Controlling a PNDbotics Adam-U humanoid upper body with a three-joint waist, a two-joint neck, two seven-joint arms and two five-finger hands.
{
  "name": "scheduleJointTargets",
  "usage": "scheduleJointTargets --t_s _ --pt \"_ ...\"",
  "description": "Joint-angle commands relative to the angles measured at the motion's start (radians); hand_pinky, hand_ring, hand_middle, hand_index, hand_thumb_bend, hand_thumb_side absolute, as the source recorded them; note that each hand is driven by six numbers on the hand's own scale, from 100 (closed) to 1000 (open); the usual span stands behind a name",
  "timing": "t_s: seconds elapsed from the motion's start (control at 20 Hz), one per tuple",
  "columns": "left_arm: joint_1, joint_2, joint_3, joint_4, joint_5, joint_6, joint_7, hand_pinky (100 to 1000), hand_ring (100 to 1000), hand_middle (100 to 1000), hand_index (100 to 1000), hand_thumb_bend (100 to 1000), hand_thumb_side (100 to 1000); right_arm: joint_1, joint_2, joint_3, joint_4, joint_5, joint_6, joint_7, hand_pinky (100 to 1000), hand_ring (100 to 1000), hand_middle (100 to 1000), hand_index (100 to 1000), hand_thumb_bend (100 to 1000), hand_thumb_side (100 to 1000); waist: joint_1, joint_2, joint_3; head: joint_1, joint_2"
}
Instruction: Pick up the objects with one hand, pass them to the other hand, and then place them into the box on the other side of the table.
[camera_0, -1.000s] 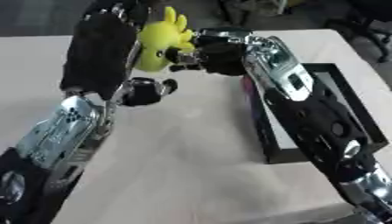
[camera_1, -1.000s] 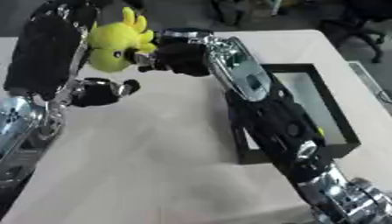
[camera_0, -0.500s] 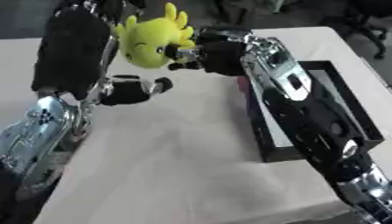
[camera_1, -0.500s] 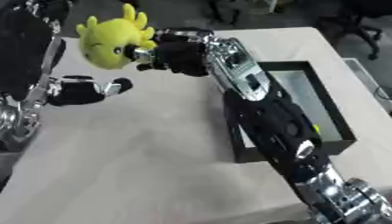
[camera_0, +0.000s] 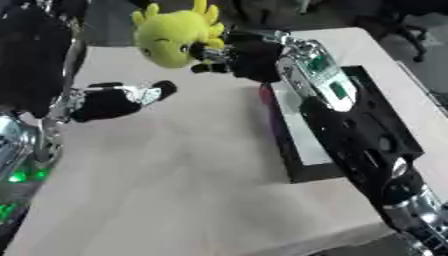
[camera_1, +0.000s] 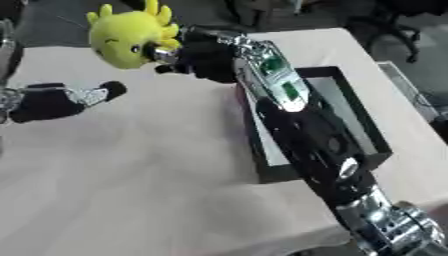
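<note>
Right robot hand (camera_0: 234, 56) pinches the yellow spiky plush toy (camera_0: 175, 32); left robot hand (camera_0: 118, 97) hangs relaxed. Carry the toy over the black rectangular box (camera_1: 357, 127) before releasing.

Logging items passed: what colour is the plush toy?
Bright yellow plush toy with spiky tufts; right eye view shows it best.
</note>
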Motion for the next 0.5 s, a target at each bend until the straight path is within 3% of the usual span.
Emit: scheduleJointTargets --t_s 0.05,0.2,0.5 --pt "0.005 0.06 0.028 -0.037 0.029 0.02 0.006 790 750 696 885 883 580 0.006 -0.051 -0.035 -0.024 -0.031 -0.003 -0.03 1000 1000 1000 715 100 235 0.017 -0.037 -0.008 -0.008 0.006" --pt "0.028 0.095 0.042 -0.051 0.045 0.032 0.01 789 749 695 881 874 560 0.04 -0.085 -0.054 -0.031 -0.038 -0.005 -0.055 1000 1000 1000 718 100 224 0.021 -0.039 -0.02 -0.011 0.006" --pt "0.075 0.143 0.074 -0.066 0.076 0.067 0.029 790 747 692 877 876 557 0.109 -0.143 -0.091 -0.022 -0.038 -0.014 -0.097 1000 1000 1000 731 100 285 0.027 -0.041 -0.042 0.008 0.002"
